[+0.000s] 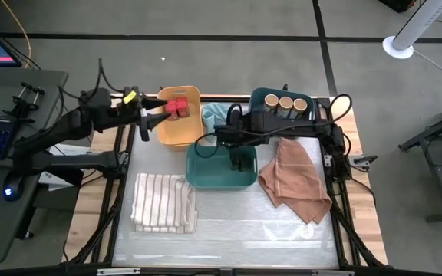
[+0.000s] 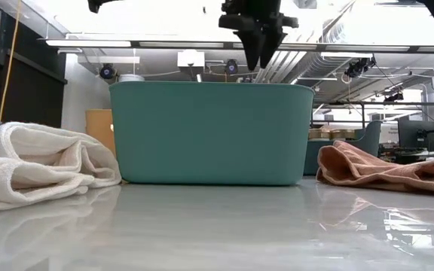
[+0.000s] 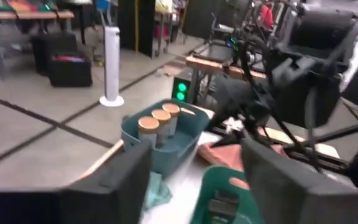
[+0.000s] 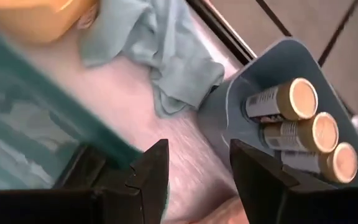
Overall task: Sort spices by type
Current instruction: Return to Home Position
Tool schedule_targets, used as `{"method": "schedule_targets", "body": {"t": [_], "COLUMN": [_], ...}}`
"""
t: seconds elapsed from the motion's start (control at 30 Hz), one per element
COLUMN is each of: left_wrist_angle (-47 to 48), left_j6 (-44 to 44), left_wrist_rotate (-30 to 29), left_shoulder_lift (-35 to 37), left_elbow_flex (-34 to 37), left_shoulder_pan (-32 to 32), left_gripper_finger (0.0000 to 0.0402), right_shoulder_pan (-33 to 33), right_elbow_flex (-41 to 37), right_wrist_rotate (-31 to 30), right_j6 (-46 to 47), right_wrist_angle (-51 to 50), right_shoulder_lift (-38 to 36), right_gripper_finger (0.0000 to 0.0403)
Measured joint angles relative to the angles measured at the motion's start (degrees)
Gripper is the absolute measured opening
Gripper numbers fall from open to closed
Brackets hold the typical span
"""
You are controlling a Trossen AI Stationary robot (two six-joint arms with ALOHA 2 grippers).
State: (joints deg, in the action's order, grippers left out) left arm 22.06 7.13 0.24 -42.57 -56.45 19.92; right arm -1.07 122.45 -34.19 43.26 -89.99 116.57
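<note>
Directions use the high view as a clock dial centred on the table.

The left gripper point(image 1: 159, 113) hovers at 10 o'clock by the yellow bin point(image 1: 194, 134), fingers apart and holding nothing. The right gripper point(image 1: 239, 159) hangs above the green bin point(image 1: 206, 176) near centre, fingers apart and empty.

Red-topped jars point(image 1: 176, 106) stand in the yellow bin at 11 o'clock. Three tan-lidded jars point(image 4: 303, 98) lie side by side in the blue-grey bin point(image 1: 261, 98) at 1 o'clock. Their side labels carry print too small to read. Dark flat tins point(image 3: 222, 202) lie in the green bin.
</note>
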Motion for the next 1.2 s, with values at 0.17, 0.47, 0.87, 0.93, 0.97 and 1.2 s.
{"method": "schedule_targets", "body": {"t": [0.17,0.47,0.87,0.93,0.97,1.2], "left_wrist_angle": [-3.6,-34.9,-52.4,-48.1,-45.5,-34.9], "left_j6": [-0.2,12.0,25.3,24.4,23.8,16.0], "left_wrist_rotate": [-1.4,2.1,1.9,-0.1,-1.5,-13.4], "left_shoulder_lift": [2.1,7.6,11.3,14.1,15.6,23.5], "left_elbow_flex": [1.8,23.1,39.4,39.8,39.8,40.8], "left_shoulder_pan": [0.0,-0.8,-9.3,-12.0,-13.4,-20.1], "left_gripper_finger": [0.0076,0.0003,0.0,0.0,0.0,0.0], "right_shoulder_pan": [0.9,-0.4,9.4,10.8,11.1,10.7], "right_elbow_flex": [0.0,-19.7,-56.2,-58.3,-58.9,-59.2], "right_wrist_rotate": [0.1,1.7,10.4,10.2,10.4,18.0], "right_j6": [-8.7,-6.5,19.7,18.0,16.6,12.0], "right_wrist_angle": [0.0,0.0,25.9,33.1,35.2,40.6], "right_shoulder_lift": [0.0,-17.2,-56.0,-57.6,-57.6,-56.1], "right_gripper_finger": [0.0165,0.0037,0.0002,0.0002,0.0002,0.0001]}}
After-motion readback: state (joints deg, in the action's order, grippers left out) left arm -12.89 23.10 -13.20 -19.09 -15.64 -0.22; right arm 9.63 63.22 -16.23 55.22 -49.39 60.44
